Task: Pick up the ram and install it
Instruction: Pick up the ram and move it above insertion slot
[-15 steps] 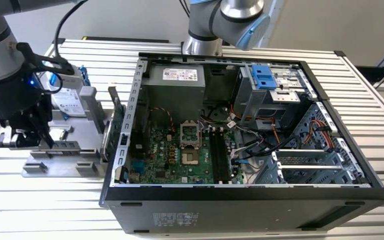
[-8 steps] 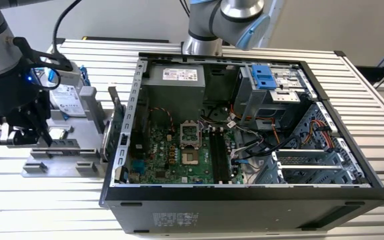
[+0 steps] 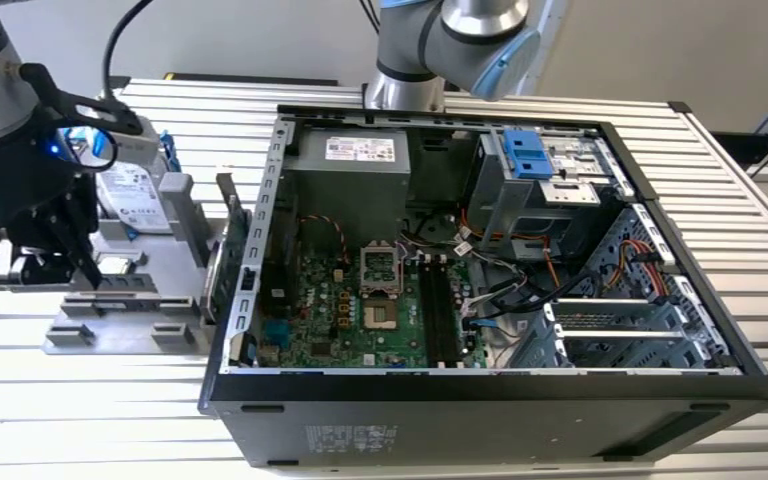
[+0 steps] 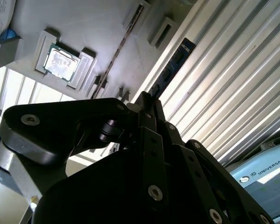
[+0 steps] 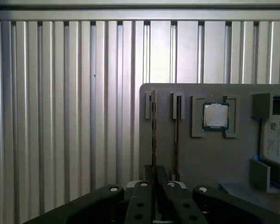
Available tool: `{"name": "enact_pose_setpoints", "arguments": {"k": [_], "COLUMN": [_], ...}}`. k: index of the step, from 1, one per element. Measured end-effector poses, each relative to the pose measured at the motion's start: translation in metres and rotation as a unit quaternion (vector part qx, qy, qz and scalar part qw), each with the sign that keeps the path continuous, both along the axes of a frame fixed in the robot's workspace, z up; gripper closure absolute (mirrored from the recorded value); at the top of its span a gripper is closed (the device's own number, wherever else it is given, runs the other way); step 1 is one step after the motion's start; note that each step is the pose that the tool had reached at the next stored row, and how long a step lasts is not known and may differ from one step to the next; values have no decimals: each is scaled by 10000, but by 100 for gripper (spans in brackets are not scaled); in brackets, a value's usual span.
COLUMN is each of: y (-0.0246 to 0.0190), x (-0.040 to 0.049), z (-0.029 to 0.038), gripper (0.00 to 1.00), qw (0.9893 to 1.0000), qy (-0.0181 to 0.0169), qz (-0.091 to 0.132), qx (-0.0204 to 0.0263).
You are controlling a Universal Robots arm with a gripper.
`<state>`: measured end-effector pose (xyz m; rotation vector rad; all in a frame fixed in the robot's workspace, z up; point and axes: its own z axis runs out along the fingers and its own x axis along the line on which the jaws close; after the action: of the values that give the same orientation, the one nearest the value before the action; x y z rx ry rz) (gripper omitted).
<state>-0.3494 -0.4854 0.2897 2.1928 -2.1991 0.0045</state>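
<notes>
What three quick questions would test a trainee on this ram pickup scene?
1. True or false: the processor chip sits in the motherboard socket.
2. The gripper is above: A) the open computer case, B) the grey parts fixture, C) bare table slats.
3. How does the ram in line with the gripper stand?
Key: 1 false, it lies in a recess of the fixture; 2 B; 3 on edge in the gripper's fingers, clear of the fixture slots.

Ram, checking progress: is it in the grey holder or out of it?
Out: the ram is on edge in the gripper's fingers, clear of the slots of the grey holder.
</notes>
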Motion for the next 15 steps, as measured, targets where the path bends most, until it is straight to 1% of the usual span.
{"name": "enact_pose_setpoints", "arguments": {"k": [15], "y": [0], "x": [0], "z": [131], "gripper": [100], "qw": [10000], "qy": [0], "qz": [-3], "qx": [0]}}
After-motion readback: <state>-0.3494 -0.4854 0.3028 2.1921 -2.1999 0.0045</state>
